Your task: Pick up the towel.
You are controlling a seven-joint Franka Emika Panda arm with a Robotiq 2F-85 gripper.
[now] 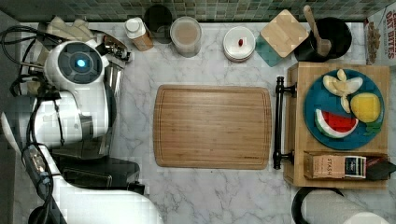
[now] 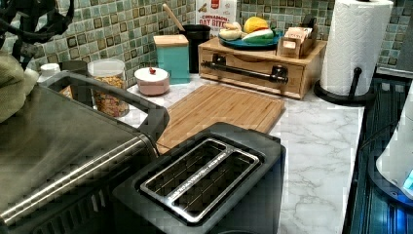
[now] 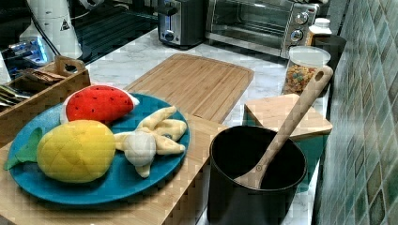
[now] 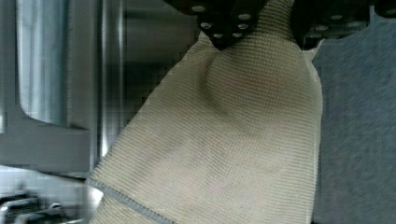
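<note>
Towel, cream ribbed cloth (image 4: 224, 140), hangs in my black gripper (image 4: 273, 28), whose fingers are clamped on its top fold, over the silver toaster oven (image 4: 60, 79).

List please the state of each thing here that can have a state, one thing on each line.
towel: pinched between the gripper's pads, hanging below them
gripper: shut on the towel
toaster: both slots empty
toaster oven: door closed
cereal jar: lid on, partly filled
black pot: uncovered, wooden spoon leaning inside
cutting board: bare
paper towel roll: upright on its holder
</note>
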